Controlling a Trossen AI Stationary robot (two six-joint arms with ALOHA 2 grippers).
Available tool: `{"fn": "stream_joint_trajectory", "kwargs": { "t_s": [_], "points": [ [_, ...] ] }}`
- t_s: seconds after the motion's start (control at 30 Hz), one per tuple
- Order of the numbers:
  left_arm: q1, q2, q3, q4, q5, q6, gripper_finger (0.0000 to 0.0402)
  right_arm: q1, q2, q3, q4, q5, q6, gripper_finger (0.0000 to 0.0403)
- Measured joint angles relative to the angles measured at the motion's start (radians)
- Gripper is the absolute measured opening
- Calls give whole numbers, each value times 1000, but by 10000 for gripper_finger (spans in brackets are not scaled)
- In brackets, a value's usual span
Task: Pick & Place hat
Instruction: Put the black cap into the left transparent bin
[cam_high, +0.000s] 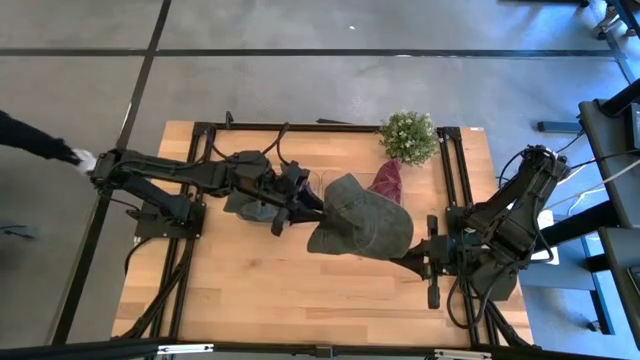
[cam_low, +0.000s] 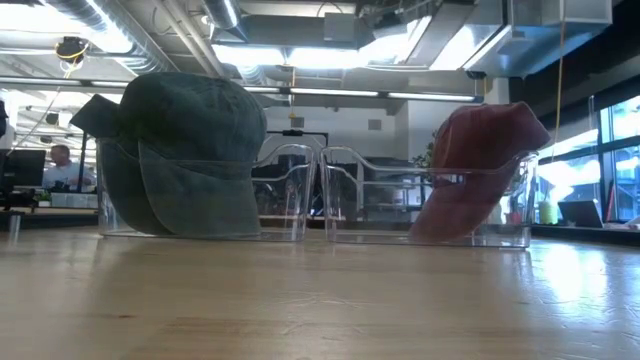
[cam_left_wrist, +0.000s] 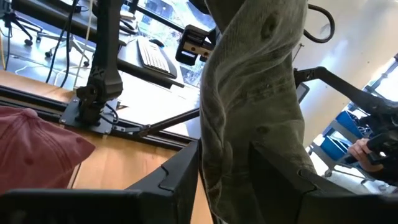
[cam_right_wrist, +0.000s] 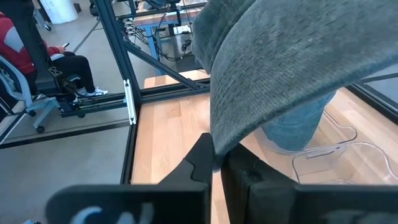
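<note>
olive hat (cam_high: 362, 219) hanging mid-surface, stretched left-right between my tools | left tool (cam_left_wrist: 224, 168) closing on its left end | right tool (cam_right_wrist: 219, 163) pinching its right brim | right-edge side nearer my right arm

High cam sits way up, looking straight down on the whole desk (cam_high: 250, 280) with both arms and some floor around it. Low cam is right at desk (cam_low: 320, 300) level, very close to the surface, facing level across into the room; it shares the blue-grey hat (cam_low: 180, 150) and red hat (cam_low: 480, 160) with the high one (blue-grey hat (cam_high: 365, 215), red hat (cam_high: 388, 180)). Left wrist cam rides just behind its tool (cam_left_wrist: 224, 168), super close to the green hat (cam_left_wrist: 255, 93). Right wrist cam is the same deal, nose up against that hat (cam_right_wrist: 292, 56), with desk (cam_right_wrist: 168, 124) beyond.
</note>
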Motion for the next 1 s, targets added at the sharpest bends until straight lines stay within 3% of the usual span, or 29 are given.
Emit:
{"fn": "stream_joint_trajectory", "kwargs": {
  "t_s": [0.4,0.57,0.77,1.0],
  "points": [
    [0,0,0,0,-6,35,45,0,0,0,-1,2,0,17],
    [0,0,0,9,-7,35,26,0,0,0,-1,13,0,22],
    [12,-6,-1,29,-5,-9,26,0,1,0,0,-5,-41,91],
    [72,-80,-2,-77,36,-121,26,-18,-4,0,-38,28,5,182]
  ]
}}
